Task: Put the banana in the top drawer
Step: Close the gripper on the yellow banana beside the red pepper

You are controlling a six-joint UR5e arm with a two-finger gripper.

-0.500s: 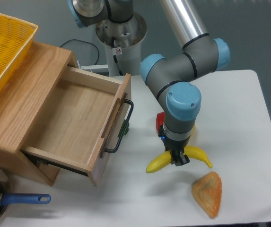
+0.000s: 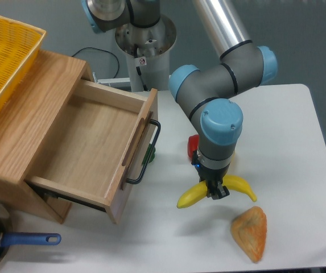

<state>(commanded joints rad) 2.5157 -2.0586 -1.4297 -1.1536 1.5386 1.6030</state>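
Note:
The yellow banana [image 2: 192,195] hangs curved above the white table, right of the drawer unit, its two ends sticking out either side of my gripper. My gripper [image 2: 216,191] points straight down over the banana's middle, its fingers closed around it. The top drawer [image 2: 89,139] is pulled open to the right, its light oak bottom bare, with a dark bar handle [image 2: 146,153] on its front facing the banana.
An orange-tan triangular pastry [image 2: 250,232] lies just below right of the banana. Something red [image 2: 192,146] sits behind my wrist and something green [image 2: 151,154] by the drawer handle. A yellow mesh basket [image 2: 3,54] rests on the cabinet. A blue-handled pan [image 2: 3,242] is at bottom left.
The gripper and banana have shifted very slightly to the right; otherwise nothing differs.

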